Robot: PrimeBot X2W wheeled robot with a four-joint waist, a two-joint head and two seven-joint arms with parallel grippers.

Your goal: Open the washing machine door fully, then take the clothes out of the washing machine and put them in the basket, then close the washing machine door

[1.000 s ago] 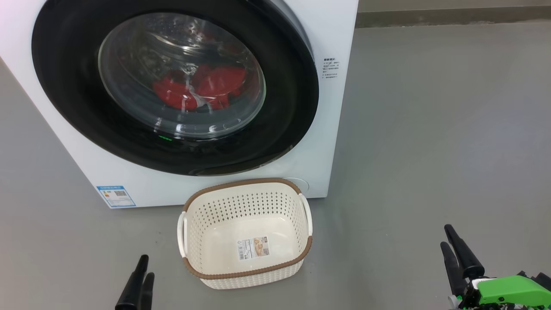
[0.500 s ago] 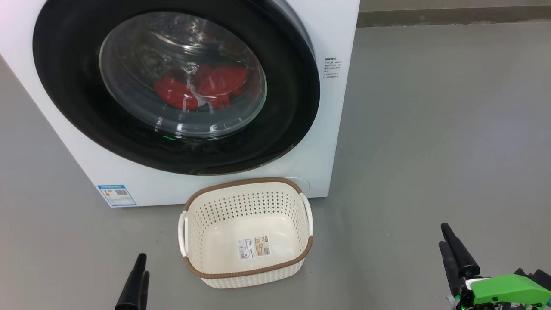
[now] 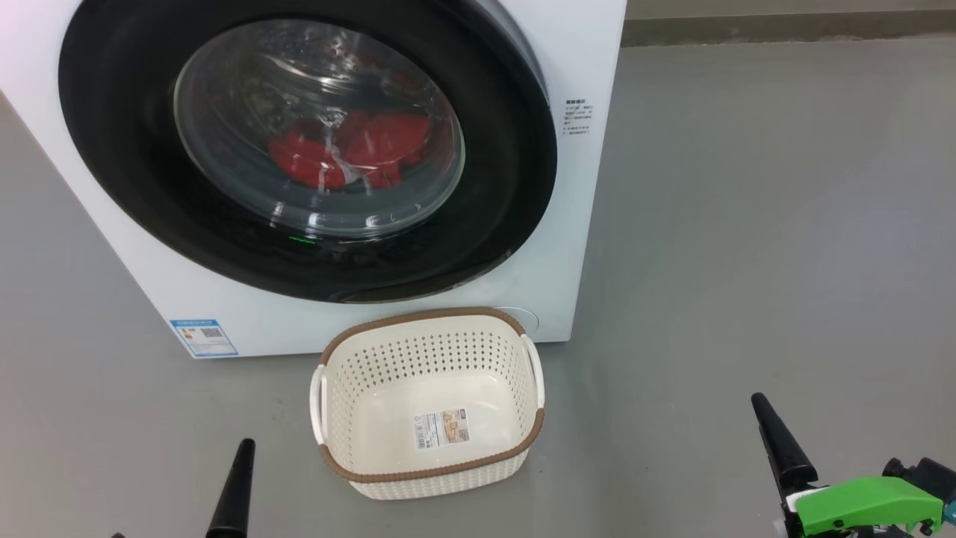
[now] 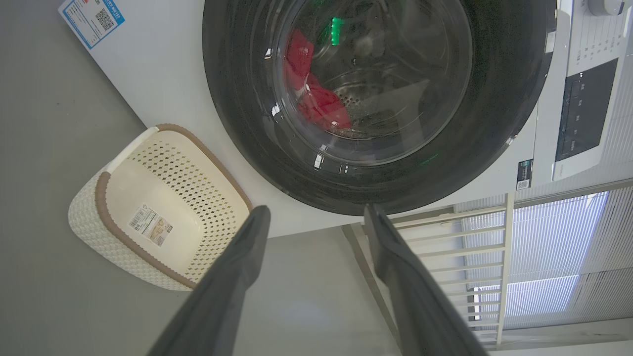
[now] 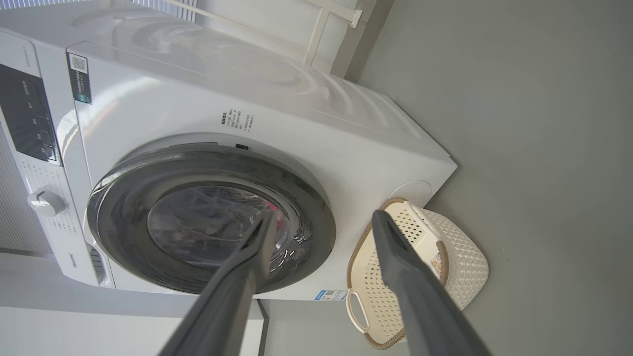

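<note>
Black fingers had spread since a second before: I saw left gripper and right gripper both released, empty. Red clothes showed blurred behind the closed washing machine door.

The washing machine door has a wide, glossy black rim, plastic by the look of it, around a clear bulging glass window that throws sharp highlights. The washing machine itself is smooth white with a soft sheen. Behind the glass, the drum is dull perforated metal and the clothes are soft red cloth. The basket is matt cream plastic, perforated, with a brown woven-look rim. The floor is smooth, matt grey.
</note>
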